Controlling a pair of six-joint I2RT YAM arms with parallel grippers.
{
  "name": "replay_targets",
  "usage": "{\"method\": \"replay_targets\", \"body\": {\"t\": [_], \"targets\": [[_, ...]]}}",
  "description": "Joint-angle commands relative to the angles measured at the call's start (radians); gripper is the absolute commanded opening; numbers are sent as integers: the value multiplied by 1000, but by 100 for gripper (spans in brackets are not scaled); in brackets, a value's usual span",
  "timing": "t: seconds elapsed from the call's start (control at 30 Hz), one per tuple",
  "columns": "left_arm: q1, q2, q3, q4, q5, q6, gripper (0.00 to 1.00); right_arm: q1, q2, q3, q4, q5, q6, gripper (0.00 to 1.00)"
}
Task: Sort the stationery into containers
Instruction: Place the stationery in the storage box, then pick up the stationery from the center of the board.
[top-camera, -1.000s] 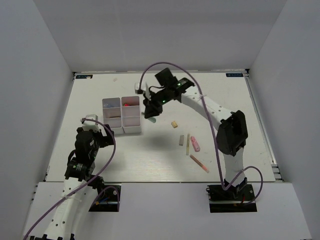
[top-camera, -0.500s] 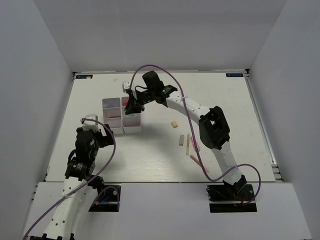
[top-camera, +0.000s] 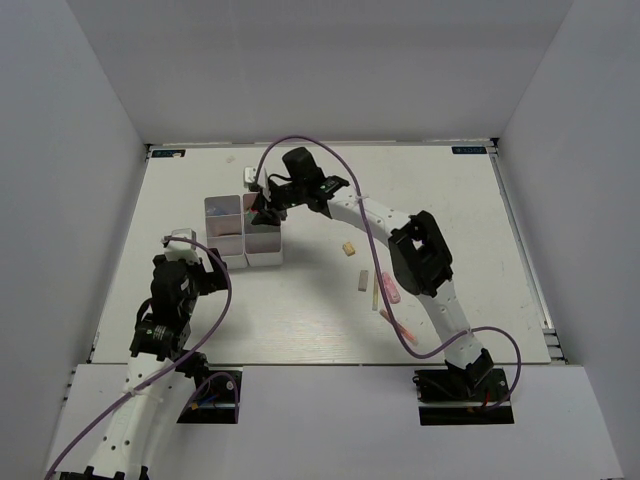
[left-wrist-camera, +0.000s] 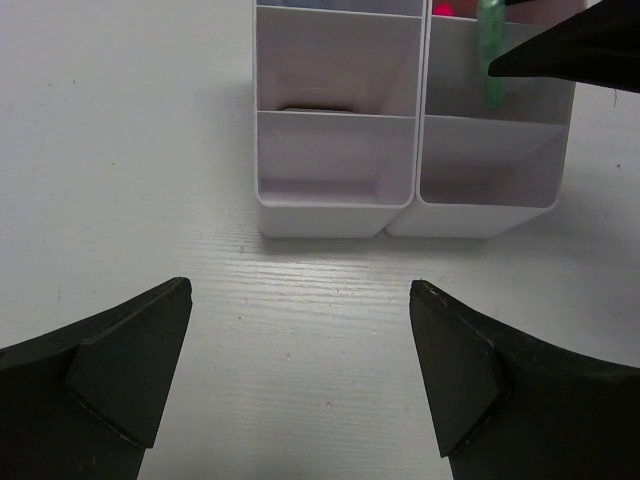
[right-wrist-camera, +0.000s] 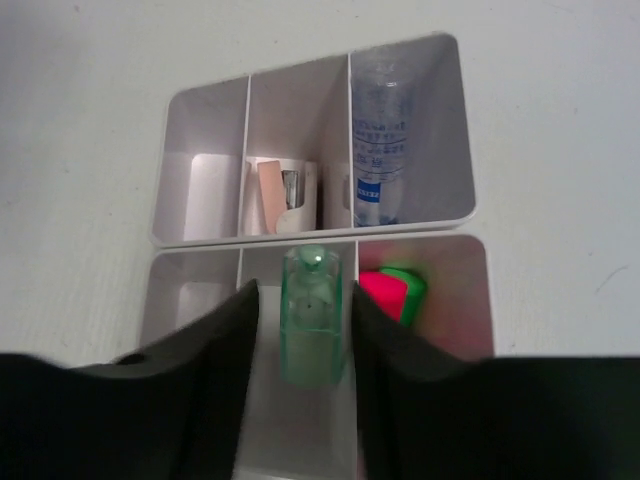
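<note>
The right end effector (right-wrist-camera: 303, 300) releases a green highlighter (right-wrist-camera: 312, 340); the left end effector (left-wrist-camera: 298, 300) is spread wide. The bottle (right-wrist-camera: 378, 140) label beyond is unreadable. White tabletop (top-camera: 300, 300).

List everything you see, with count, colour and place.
Trays: two, white, three compartments each, adjoining.
Bottle: one, clear, blue label, end compartment.
Green highlighter: one, released over a middle compartment.
Pink-green item: one, compartment beside highlighter.
Beige eraser: one, right of trays.
Grey eraser: one, nearer than beige.
Pink eraser: one, right of grey.
Yellowish pencil: one, between those two.
Pinkish pencil: one, nearest the bases.
Left end effector: one, black, open, facing trays.
Right end effector: one, black, opening around highlighter.
</note>
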Motion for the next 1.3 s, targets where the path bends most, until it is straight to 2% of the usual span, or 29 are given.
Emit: {"method": "replay_targets", "body": {"t": [0.0, 0.07, 0.17, 0.2, 0.23, 0.27, 0.33, 0.37, 0.4, 0.43, 0.47, 0.5, 0.53, 0.57, 0.6, 0.63, 0.67, 0.7, 0.73, 0.8, 0.93, 0.97, 1.1, 1.27], "targets": [[-3, 1, 12, -1, 6, 6, 100, -12, -26, -6, 19, 37, -35, 49], [-2, 1, 10, -1, 6, 4, 100, -9, -54, -25, 7, 21, -40, 54], [-2, 4, 10, -2, 11, 3, 100, 2, -133, -26, -18, 10, 23, 52], [-3, 6, 10, 1, 14, 3, 98, -9, -150, -24, -38, 30, 75, 43], [-2, 4, 10, -1, 23, 4, 96, -10, -166, -23, -56, 51, 118, 27], [-3, 4, 9, 1, 32, 6, 95, -9, -228, -9, -82, 120, 215, 2], [-3, 6, 10, 4, 47, 10, 74, -9, -273, -18, -229, 196, 260, 0], [-2, 1, 10, 1, 58, 12, 59, -6, -354, -29, -333, 337, 291, 0], [-3, 4, 12, 1, 60, 10, 22, -9, -382, -50, -390, 367, 290, 0], [-2, 9, 10, 2, 66, 9, 7, -15, -434, -90, -535, 393, 285, 0], [-2, 6, 12, 2, 70, 7, 0, -22, -463, -120, -580, 512, 297, 0], [-3, 6, 13, 2, 72, 7, 0, -33, -536, -236, -605, 549, 311, 18], [-3, 1, 12, 4, 76, 1, 0, -44, -554, -271, -727, 562, 307, 55], [-2, -2, 12, 4, 80, 1, 4, -65, -569, -295, -772, 560, 316, 68], [-2, -2, 10, 8, 80, 1, 14, -94, -615, -394, -804, 562, 328, 78], [-2, -7, 12, 8, 77, -3, 61, -113, -631, -432, -844, 570, 354, 67], [-3, -7, 13, 4, 73, -2, 79, -128, -650, -475, -852, 577, 366, 51], [-2, -10, 10, 4, 70, 0, 96, -169, -720, -621, -813, 615, 418, 36], [-3, -14, 10, 5, 73, 3, 100, -180, -738, -665, -771, 623, 419, 21], [-3, -16, 10, 10, 67, 0, 100, -210, -764, -742, -763, 668, 429, 18], [-3, -19, 12, 4, 60, -8, 100, -249, -709, -799, -783, 683, 454, 33], [-3, -17, 13, 4, 55, -8, 100, -253, -701, -805, -759, 680, 460, 41], [-3, -20, 13, 1, 47, -8, 100, -266, -648, -793, -745, 650, 485, 50], [-3, -25, 12, 5, 53, -8, 100, -271, -568, -773, -722, 623, 512, 55]]}}
